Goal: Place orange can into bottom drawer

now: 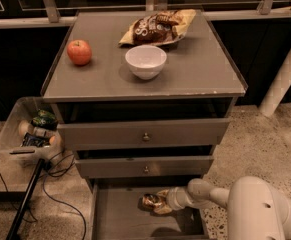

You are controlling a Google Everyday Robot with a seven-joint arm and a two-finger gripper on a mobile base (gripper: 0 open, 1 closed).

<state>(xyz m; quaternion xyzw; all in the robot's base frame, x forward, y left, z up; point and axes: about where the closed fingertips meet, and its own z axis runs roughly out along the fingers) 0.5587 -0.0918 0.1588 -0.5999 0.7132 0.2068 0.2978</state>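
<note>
The orange can [151, 202] is a small shiny gold-brown can lying on its side, low over the grey floor of the open bottom drawer [120, 219]. My gripper [160, 204] reaches in from the right on a white arm and is closed around the can. The drawer is pulled out below the two upper drawers. I cannot tell whether the can touches the floor.
On the cabinet top [205, 74] stand a red apple [79, 52], a white bowl [145, 61] and a brown-and-yellow snack bag [157, 26]. A clear bin [15, 129] of items and cables [55, 174] lie on the floor at the left. A white post [282, 74] stands at the right.
</note>
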